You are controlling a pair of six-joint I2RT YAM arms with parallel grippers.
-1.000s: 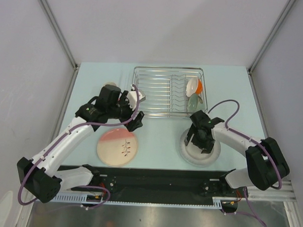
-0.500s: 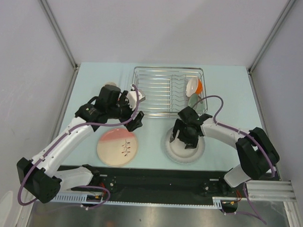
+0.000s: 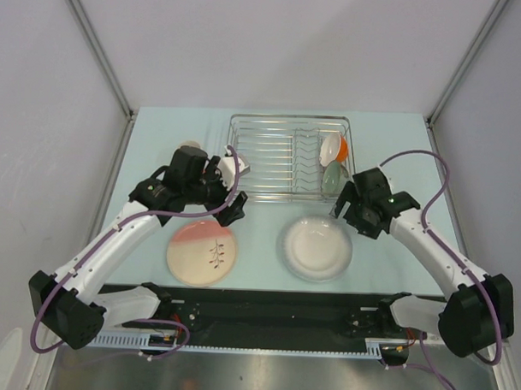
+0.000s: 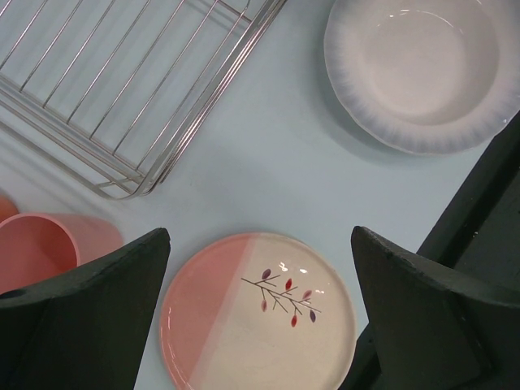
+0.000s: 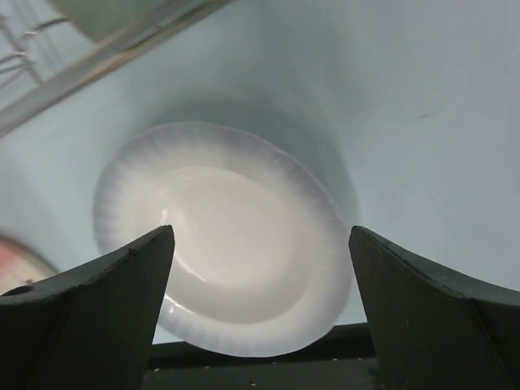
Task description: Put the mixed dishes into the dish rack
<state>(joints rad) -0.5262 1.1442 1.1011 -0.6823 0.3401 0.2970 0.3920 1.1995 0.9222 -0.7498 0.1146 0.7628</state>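
Hovering empty with jaws spread, the right gripper (image 3: 350,208) hangs beside the large white plate (image 3: 316,247), which lies flat just in front of the dish rack (image 3: 289,118). A shallow pinch on its thin rim could slip. The left gripper (image 4: 260,236), equally spread, hangs over the cream-and-pink plate (image 3: 202,252).

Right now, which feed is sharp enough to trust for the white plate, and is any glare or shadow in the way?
Right wrist view: soft focus, the large white shallow plate hazy, a shadow beside its rim. Left wrist view: crisp, only tiny glints on the cream-and-pink plate with leaf sprig. Top external view: sharp, evenly lit, no glare.
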